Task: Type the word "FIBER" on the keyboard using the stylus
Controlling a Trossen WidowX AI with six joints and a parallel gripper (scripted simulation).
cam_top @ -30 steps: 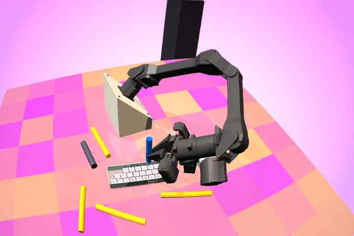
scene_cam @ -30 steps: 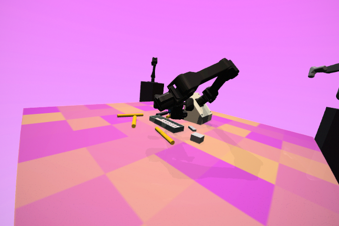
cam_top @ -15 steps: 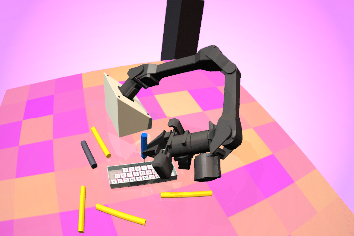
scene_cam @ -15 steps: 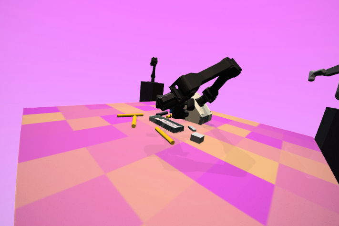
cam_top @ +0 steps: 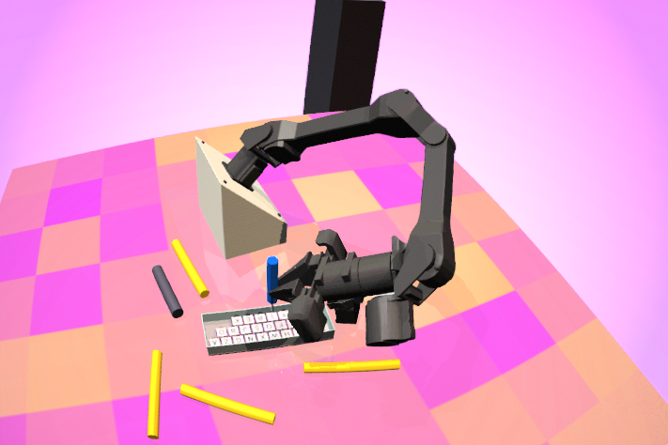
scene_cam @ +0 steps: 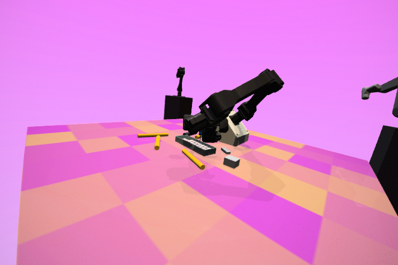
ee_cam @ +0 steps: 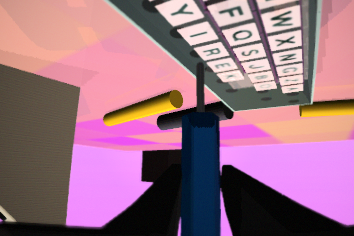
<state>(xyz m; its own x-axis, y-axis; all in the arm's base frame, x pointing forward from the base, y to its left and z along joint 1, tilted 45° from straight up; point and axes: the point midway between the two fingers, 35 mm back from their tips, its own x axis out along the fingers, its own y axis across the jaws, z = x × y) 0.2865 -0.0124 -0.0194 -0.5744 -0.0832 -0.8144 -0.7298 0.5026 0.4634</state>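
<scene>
The keyboard [cam_top: 206, 329] [scene_cam: 186, 141] [ee_cam: 154, 22] lies flat on the checkered floor, a grey-green tray of white letter keys. My gripper [cam_top: 280, 289] [scene_cam: 202, 135] [ee_cam: 200, 173] is shut on the blue stylus [cam_top: 271, 273] [ee_cam: 200, 150] and holds it upright over the keyboard's far edge. In the wrist view the stylus's thin dark tip [ee_cam: 200, 82] reaches the keyboard beside the R and E keys in the outer row. I cannot tell whether it presses a key. The arm hides the keyboard's right end in the top view.
Several yellow rods [cam_top: 189, 268] [cam_top: 154, 393] [cam_top: 226, 403] [cam_top: 351, 365] [scene_cam: 192, 158] and a dark grey rod [cam_top: 166, 290] [ee_cam: 174, 120] lie around the keyboard. A beige wedge block [cam_top: 240, 215] [scene_cam: 238, 133] [ee_cam: 29, 150] stands behind it. Two small grey blocks [scene_cam: 231, 161] [scene_cam: 225, 150] lie nearby. Black pillars [cam_top: 343, 54] [scene_cam: 390, 165] stand at the edges.
</scene>
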